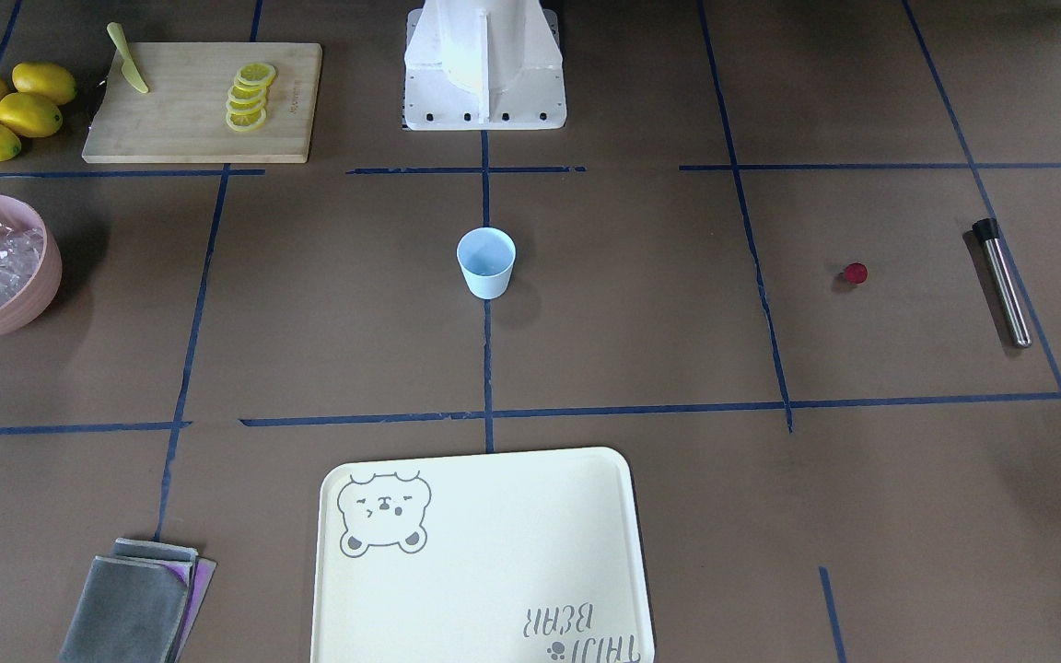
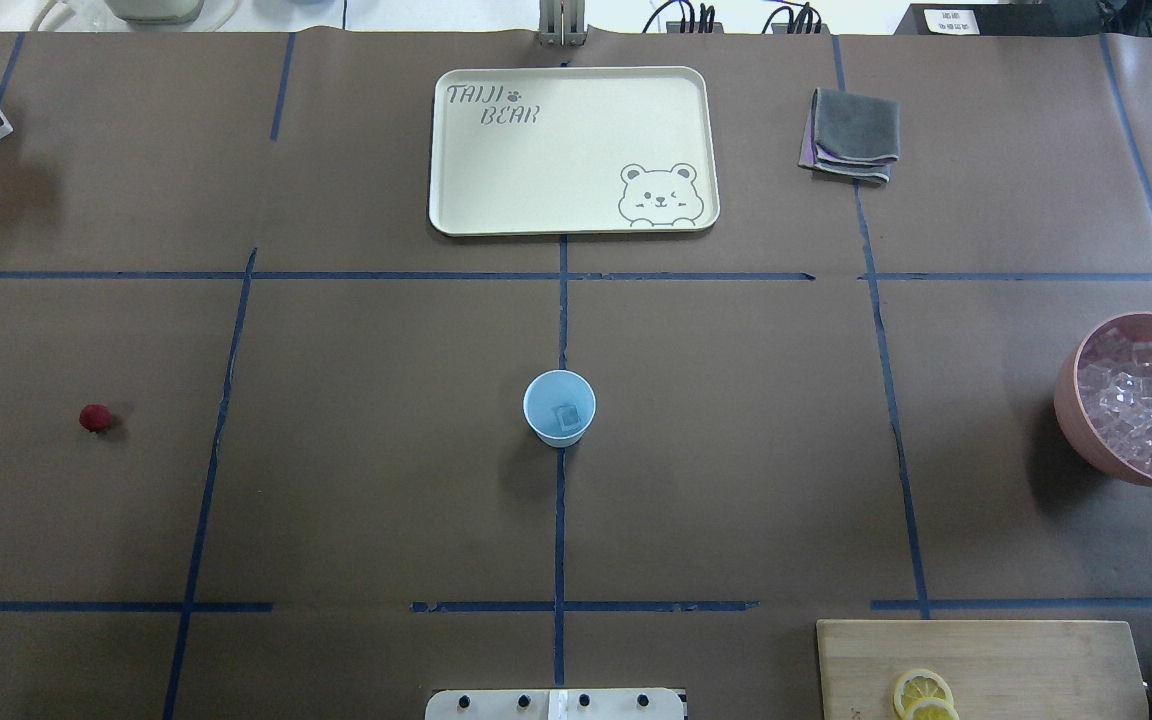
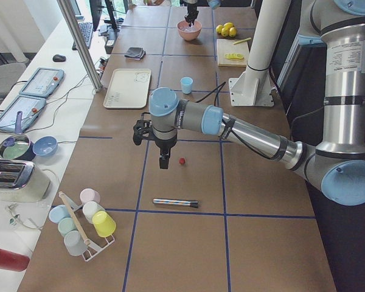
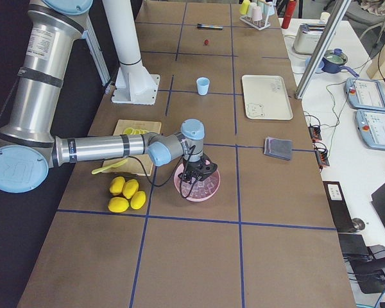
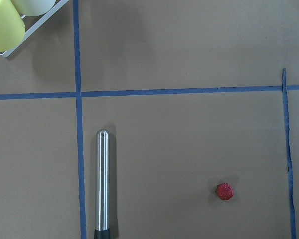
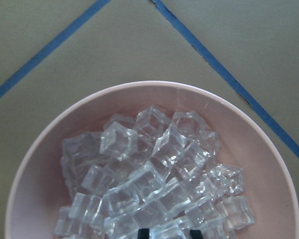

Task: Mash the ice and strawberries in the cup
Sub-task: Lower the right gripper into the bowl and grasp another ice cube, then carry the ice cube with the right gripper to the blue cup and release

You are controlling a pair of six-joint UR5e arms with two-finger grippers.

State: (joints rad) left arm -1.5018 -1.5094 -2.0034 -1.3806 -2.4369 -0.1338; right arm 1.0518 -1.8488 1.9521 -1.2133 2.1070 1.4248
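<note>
Ice [image 6: 149, 184]: you find the pile directly under the right gripper, heaped in the bowl it reaches into. One more cube lies in the cup, well apart from that gripper.
Right gripper [image 6: 168, 233]: its fingertips dip into the near edge of the pile and stand a narrow gap apart. A single cube fills that gap, so you can read it as closed on that cube. Only the very tips show at the bottom of the wrist view.
Pink bowl [image 6: 269, 164]: it sits straight below the right gripper and is roughly half full of clear cubes, with nothing else in it.
Cup [image 2: 559, 407]: it stands upright on the table's centre line, well apart from both grippers and between them. It holds the one cube on its bottom and no fruit.
Strawberry [image 5: 224, 191]: it lies loose on the table well below the left gripper, apart from the fingers and in no container.
Left gripper [image 3: 163, 163]: it hangs above the table with the strawberry well below it. Only the side view shows it, and its jaws stand wide open.
Steel rod [image 5: 102, 184]: it lies flat well below the left gripper, on the far side from the cup, untouched.
Layout: by my reading, the ice sits on the right arm's side and the strawberry and rod on the left arm's. The cup is central so either arm can reach it.
Progress: you are early in the loading, and mashing has not begun.
</note>
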